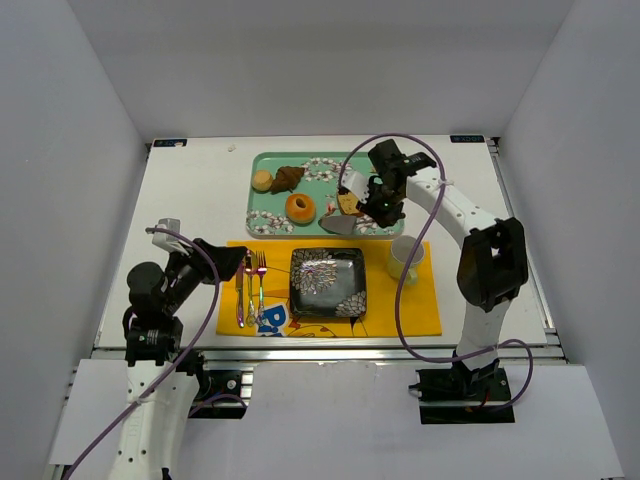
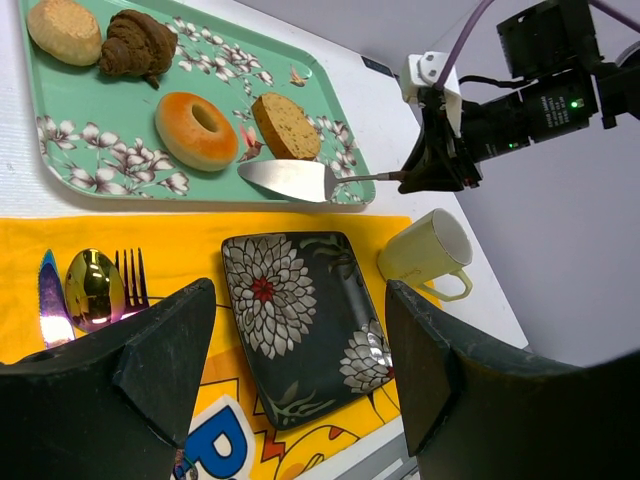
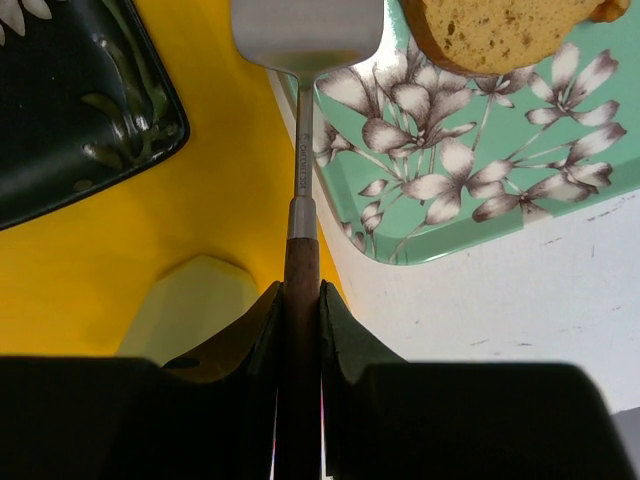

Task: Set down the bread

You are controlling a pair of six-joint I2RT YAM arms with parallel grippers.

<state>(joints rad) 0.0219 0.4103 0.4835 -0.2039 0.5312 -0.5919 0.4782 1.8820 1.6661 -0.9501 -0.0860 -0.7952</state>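
The bread (image 1: 300, 208) is a golden-orange ring lying on the green floral tray (image 1: 322, 190); it also shows in the left wrist view (image 2: 197, 130). My right gripper (image 1: 380, 205) (image 3: 300, 300) is shut on the wooden handle of a metal spatula (image 3: 305, 35). The spatula blade (image 2: 290, 180) is bare and hangs over the tray's near edge, just right of the bread and in front of the tan slice. My left gripper (image 2: 298, 300) (image 1: 235, 262) is open and empty, above the yellow mat's left side.
A black floral plate (image 1: 327, 283) sits mid-mat (image 1: 420, 310), a pale mug (image 1: 405, 258) to its right, cutlery (image 1: 250, 285) to its left. On the tray are a tan slice (image 1: 348, 203), a pale bun (image 1: 262, 180) and a dark croissant (image 1: 288, 178).
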